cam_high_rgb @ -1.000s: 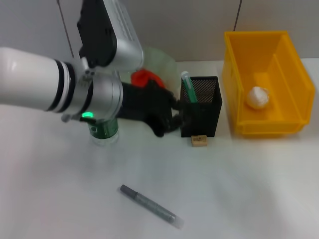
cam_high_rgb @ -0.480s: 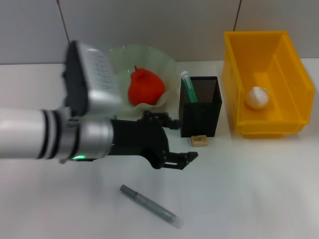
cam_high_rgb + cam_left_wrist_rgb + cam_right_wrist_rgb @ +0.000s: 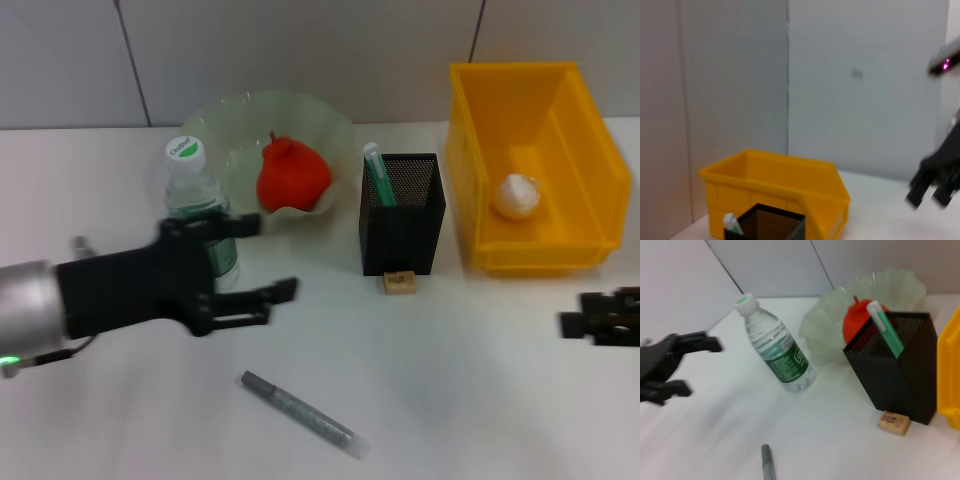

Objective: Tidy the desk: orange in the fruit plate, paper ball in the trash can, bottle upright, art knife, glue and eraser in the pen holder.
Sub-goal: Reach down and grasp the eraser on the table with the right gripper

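Observation:
The bottle [image 3: 197,205] stands upright in front of the pale green fruit plate [image 3: 240,120], which holds the orange [image 3: 292,175]. My left gripper [image 3: 262,258] is open and empty, just in front of the bottle and apart from it. The black mesh pen holder [image 3: 402,212] holds the green glue stick [image 3: 377,172]. The eraser [image 3: 400,283] lies on the table at its front foot. The grey art knife [image 3: 300,413] lies near the front edge. The paper ball [image 3: 518,195] is in the yellow trash bin [image 3: 560,100]. My right gripper [image 3: 602,318] is at the right edge, open.
The right wrist view shows the bottle [image 3: 781,354], pen holder [image 3: 897,367], eraser [image 3: 894,422] and my left gripper [image 3: 685,365] to their left. The left wrist view shows the bin [image 3: 775,182] and my right gripper [image 3: 932,187]. A grey wall runs behind the table.
My left arm has drawn back from the pen holder toward the left front, uncovering the upright bottle. My right gripper has come into view at the right edge.

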